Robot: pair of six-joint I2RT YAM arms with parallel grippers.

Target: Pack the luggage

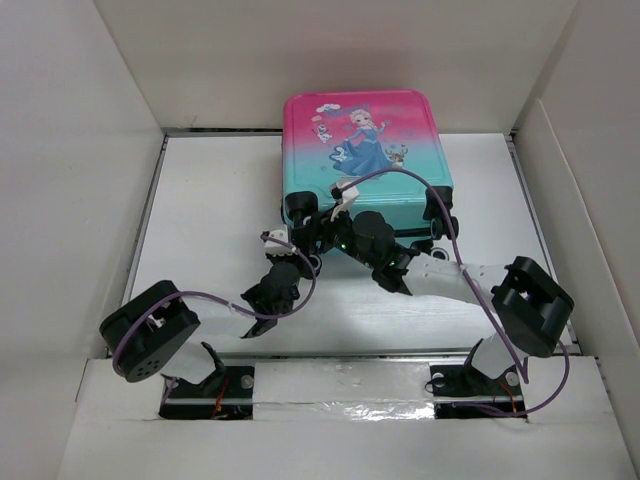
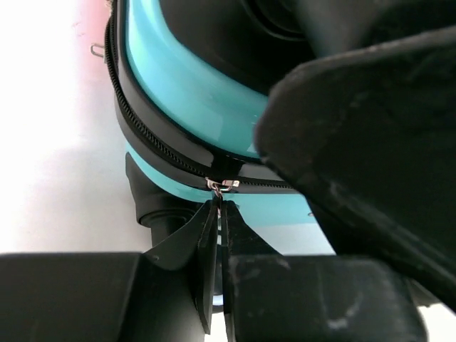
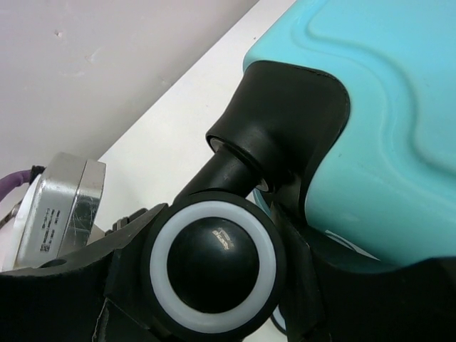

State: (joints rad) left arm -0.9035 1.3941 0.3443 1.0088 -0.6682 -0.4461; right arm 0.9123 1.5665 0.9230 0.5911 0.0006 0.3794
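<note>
Left pincer (image 2: 219,217), fully closed, pinches the zipper pull (image 2: 223,185) of the luggage (image 2: 185,85); I read the right pincer (image 3: 214,228) clamped round one wheel (image 3: 214,271) (black, white-ringed).

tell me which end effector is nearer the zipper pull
Left. The left end effector pinches the zipper pull itself; the right end effector grips a wheel, off the zipper.

The pink-to-teal hard-shell suitcase (image 1: 365,150) is smooth, glossy plastic, as is its black white-ringed wheel (image 3: 214,267); the small silver zip pull (image 2: 222,185) is bright metal.
</note>
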